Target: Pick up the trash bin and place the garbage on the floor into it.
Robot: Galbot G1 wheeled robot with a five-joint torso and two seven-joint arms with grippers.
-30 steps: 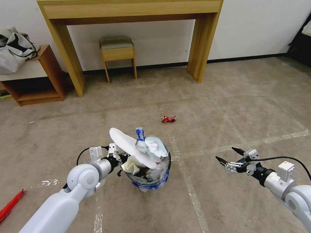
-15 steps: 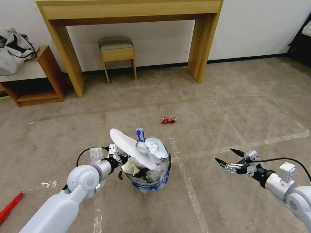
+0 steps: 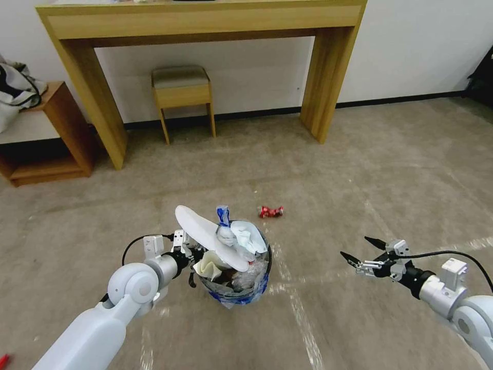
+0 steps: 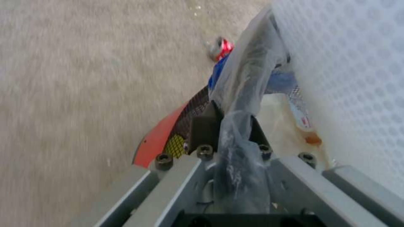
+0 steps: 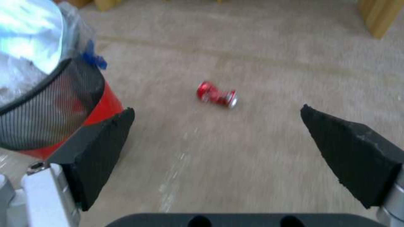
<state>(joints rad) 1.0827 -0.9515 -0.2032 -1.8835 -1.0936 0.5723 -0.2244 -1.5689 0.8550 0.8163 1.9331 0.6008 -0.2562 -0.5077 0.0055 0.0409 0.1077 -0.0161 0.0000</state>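
Note:
The trash bin (image 3: pixel 237 294) hangs in front of me, heaped with litter, a white slipper sole (image 3: pixel 205 231) lying across its top. My left gripper (image 3: pixel 192 254) is shut on the bin's rim and plastic liner; the left wrist view shows its fingers (image 4: pixel 204 126) clamping the clear bag against the mesh wall and red base (image 4: pixel 157 138). One piece of garbage (image 3: pixel 270 211), red and crumpled, lies on the floor just beyond the bin, to its right. My right gripper (image 3: pixel 354 246) hovers open to the right of the bin; in its wrist view (image 5: pixel 216 119) the red garbage (image 5: pixel 216 94) lies ahead between the pads, the bin (image 5: pixel 55 104) beside them.
A wooden console table (image 3: pixel 205 20) stands against the far wall with a small stool (image 3: pixel 182 87) under it. A low wooden shelf (image 3: pixel 46 133) with a grey bag (image 3: pixel 15 87) sits far left. A red object (image 3: pixel 4 359) lies at the lower-left corner.
The whole picture has shifted: the camera moved forward and a little left, so the red garbage lies nearer. Both arms keep their pose, and the bin stays in the left gripper.

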